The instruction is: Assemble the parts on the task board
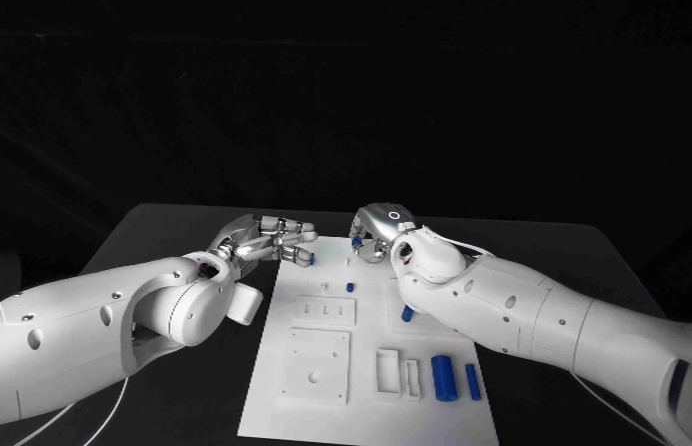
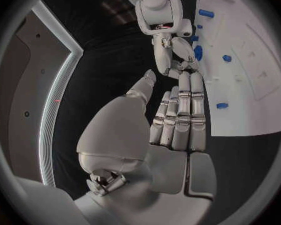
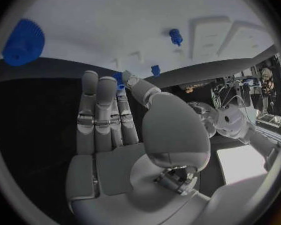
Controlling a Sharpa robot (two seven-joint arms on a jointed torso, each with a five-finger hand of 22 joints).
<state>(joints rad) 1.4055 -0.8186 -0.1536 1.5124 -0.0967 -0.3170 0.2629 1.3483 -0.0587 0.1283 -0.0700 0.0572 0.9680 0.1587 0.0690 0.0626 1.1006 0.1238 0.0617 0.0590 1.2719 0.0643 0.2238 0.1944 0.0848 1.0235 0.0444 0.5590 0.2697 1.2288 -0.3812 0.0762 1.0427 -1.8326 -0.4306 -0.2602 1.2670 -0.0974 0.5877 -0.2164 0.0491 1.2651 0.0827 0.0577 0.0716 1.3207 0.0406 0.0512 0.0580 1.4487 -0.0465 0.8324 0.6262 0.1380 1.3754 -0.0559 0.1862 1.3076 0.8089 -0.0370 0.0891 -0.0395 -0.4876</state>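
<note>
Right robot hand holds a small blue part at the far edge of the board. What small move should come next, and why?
Probably lower the right robot hand toward the task board: it pinches a small blue part just above the board's far edge, not yet seated.

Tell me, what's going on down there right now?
Left hand open, fingers straight, at the task board far edge. Right hand pinching a small blue part. Other blue parts lie on the board. Nothing blocking.

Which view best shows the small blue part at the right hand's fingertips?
The right wrist view: the small blue part sits pinched at the right hand's fingertips. The head view shows a blue speck by that hand; in the left wrist view, fingers crowd it.
</note>
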